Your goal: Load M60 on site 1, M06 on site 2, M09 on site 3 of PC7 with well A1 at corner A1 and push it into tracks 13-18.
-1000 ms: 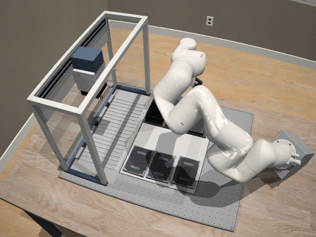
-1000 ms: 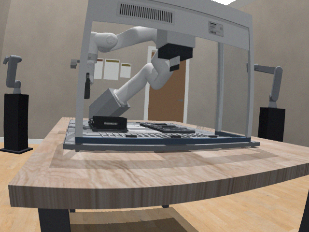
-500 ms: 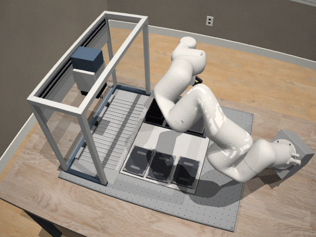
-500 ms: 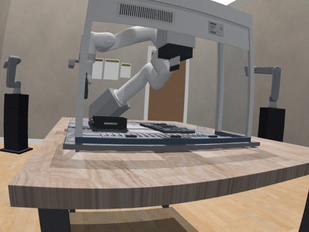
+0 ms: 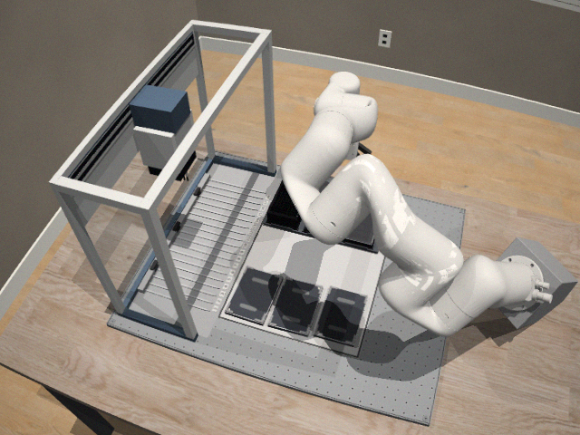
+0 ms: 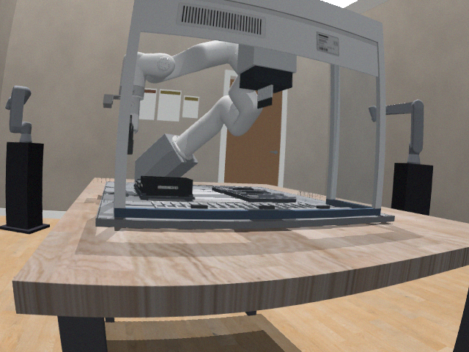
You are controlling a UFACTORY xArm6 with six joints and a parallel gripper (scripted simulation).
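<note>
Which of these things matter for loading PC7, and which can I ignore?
Job:
- carrier PC7, its three sites bare
- plates in the nests, mostly under the arm in the top view
- loading rails
- gripper, open and holding nothing

Ignore:
- blue head on the frame
- pedestal arms
- door
- wall sheets
- wall outlet
</note>
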